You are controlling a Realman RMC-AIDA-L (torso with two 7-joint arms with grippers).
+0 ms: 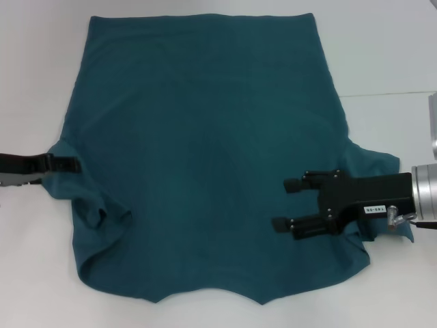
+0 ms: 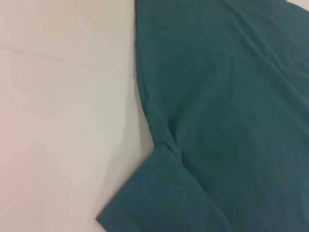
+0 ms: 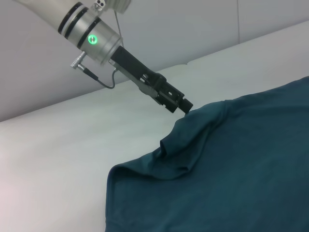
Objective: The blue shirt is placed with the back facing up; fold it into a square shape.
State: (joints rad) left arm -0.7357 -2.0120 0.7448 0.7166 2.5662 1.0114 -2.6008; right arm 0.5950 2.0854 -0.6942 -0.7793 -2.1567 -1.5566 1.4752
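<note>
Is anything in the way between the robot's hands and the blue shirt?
Nothing visible. The right gripper is open over the blue shirt, and the left gripper is right at its sleeve edge.

— Garments on the table (image 1: 41,287)?
— One: a single shirt (image 1: 205,150), two sleeves, one each side.
— Grippers?
— Two. Left gripper (image 1: 74,165) at the left sleeve; right gripper (image 1: 287,203) over the shirt near the right sleeve, two fingers spread.
— Tables?
— One white surface, with one seam line visible.
</note>
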